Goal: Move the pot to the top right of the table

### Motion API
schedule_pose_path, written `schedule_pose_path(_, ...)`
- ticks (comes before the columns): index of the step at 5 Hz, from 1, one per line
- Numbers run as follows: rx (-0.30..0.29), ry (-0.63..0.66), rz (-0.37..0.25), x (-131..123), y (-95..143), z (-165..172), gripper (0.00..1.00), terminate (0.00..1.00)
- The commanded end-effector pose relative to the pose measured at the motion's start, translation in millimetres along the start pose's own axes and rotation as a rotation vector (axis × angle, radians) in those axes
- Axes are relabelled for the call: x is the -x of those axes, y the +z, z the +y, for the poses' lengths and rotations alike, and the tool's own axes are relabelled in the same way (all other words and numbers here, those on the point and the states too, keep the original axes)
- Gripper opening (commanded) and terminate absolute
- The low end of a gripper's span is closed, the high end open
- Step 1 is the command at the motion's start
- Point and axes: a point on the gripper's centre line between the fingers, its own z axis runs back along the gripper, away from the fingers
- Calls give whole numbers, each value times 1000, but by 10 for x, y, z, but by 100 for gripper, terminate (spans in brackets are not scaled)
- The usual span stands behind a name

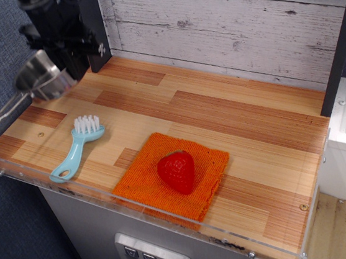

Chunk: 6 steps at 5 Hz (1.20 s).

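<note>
Gripping the pot [43, 77] by its rim, the end effector [69, 67] holds it tilted in the air above the tabletop's [235, 122] far-left corner; the lift looks done, while carrying and setting it down remain

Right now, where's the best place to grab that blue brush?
Grab the brush by its long blue handle, coming straight down from above. It lies flat on the table with bristles pointing up, and the narrow handle should fit between the gripper's fingers.
</note>
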Motion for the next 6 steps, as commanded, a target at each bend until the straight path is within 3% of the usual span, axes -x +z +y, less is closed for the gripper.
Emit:
schedule_pose_path(1, 76, -82, 0, -206, 463, -683, 0, 0)
schedule_pose_path(3, 133, -273, 52, -245, 286, -1694, 0, 0)
schedule_pose_path(4, 106, -356, 87, -189, 88, -2132, 0, 0)
schedule_pose_path(6, 85, -468, 136, -125, -335, -2474, 0, 0)
